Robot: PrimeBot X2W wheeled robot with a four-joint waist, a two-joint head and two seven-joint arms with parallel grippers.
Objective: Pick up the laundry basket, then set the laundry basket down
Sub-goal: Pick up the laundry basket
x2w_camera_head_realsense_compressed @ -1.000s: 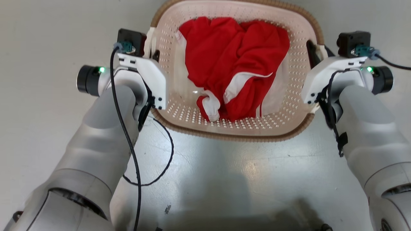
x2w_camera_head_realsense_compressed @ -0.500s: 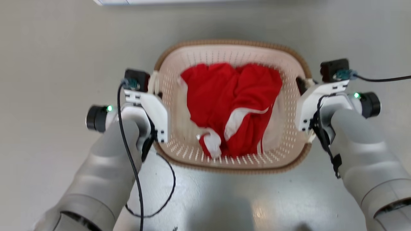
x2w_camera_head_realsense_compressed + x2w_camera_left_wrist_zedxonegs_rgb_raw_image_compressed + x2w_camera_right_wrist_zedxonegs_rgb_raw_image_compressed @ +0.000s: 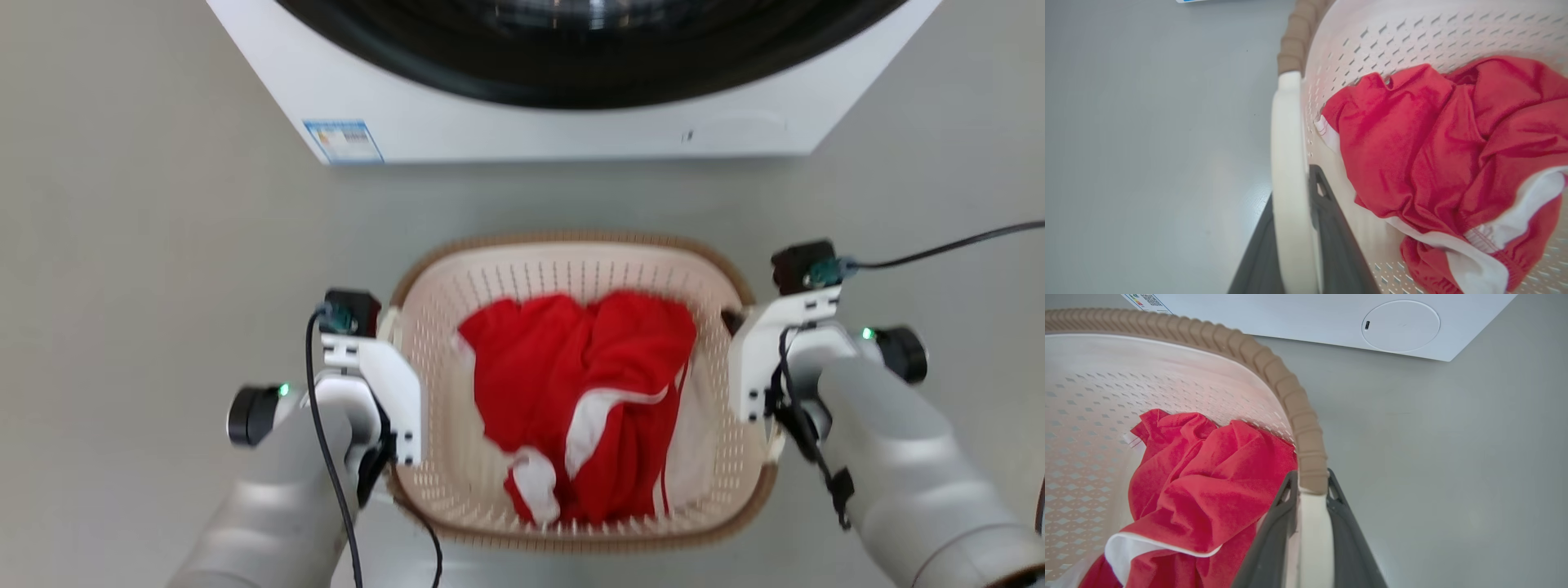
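The laundry basket [image 3: 571, 243], cream and perforated with a brown woven-look rim, sits in the middle of the head view between my two arms. My left gripper [image 3: 392, 327] is shut on its left white handle [image 3: 1289, 171], one dark finger on each side of the bar. My right gripper [image 3: 735, 322] is shut on the right white handle [image 3: 1311, 539] just below the brown rim [image 3: 1274, 367]. A crumpled red garment with white trim [image 3: 575, 392] lies inside. I cannot tell whether the basket's bottom touches the floor.
A white washing machine [image 3: 522, 131] with a dark round door stands just beyond the basket, its front panel [image 3: 1331, 318] close to the far rim. Plain grey floor [image 3: 122, 286] spreads to both sides. Black cables trail from both wrists.
The head view has shifted: the basket and both arms now show lower and smaller, and the washing machine has come in at the top. Both grips on the handles are unchanged.
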